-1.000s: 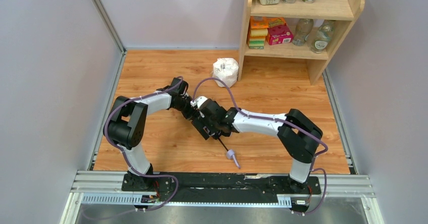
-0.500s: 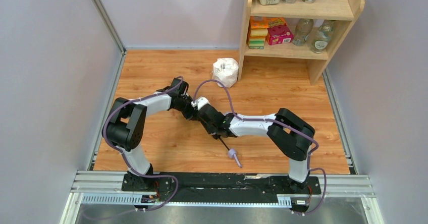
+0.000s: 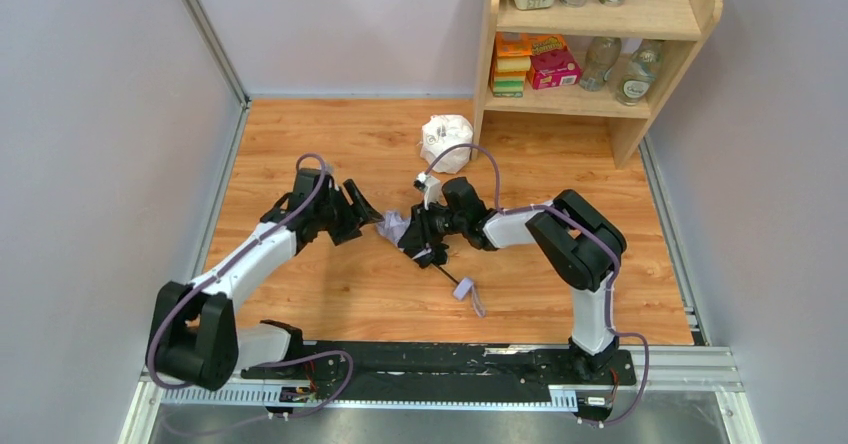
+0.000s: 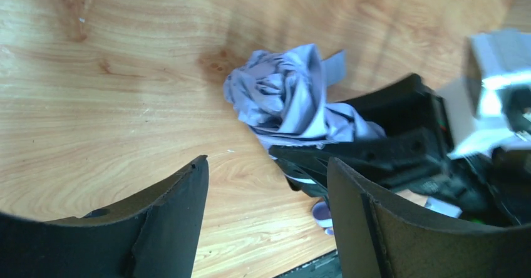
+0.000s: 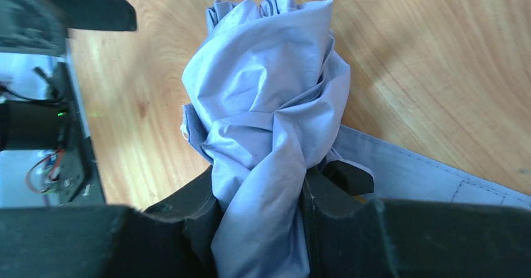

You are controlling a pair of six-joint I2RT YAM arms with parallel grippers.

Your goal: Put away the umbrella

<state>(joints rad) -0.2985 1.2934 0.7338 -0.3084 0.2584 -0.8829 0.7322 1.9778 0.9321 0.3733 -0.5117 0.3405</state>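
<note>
Lavender umbrella [image 5: 269, 121], canopy twisted and bunched, black shaft extended

Thin, faintly sheened lavender cloth, crumpled in soft folds, makes up the umbrella [image 5: 269, 121]. The table [image 5: 438, 52] is smooth, lightly glossy wood grain. Matt black plastic covers the left tool [image 4: 268, 165] and right tool [image 5: 260, 203]; the shelf [image 3: 690, 9] is pale, satin-finished wood.

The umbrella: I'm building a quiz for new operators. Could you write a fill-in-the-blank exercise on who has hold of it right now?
1. The right gripper is ____ on the umbrella, around its bunched canopy.
2. The left gripper is ____ and holds nothing.
3. The white wrapped lump sits at the foot of the wooden ____.
Missing words: shut; open; shelf.
</note>
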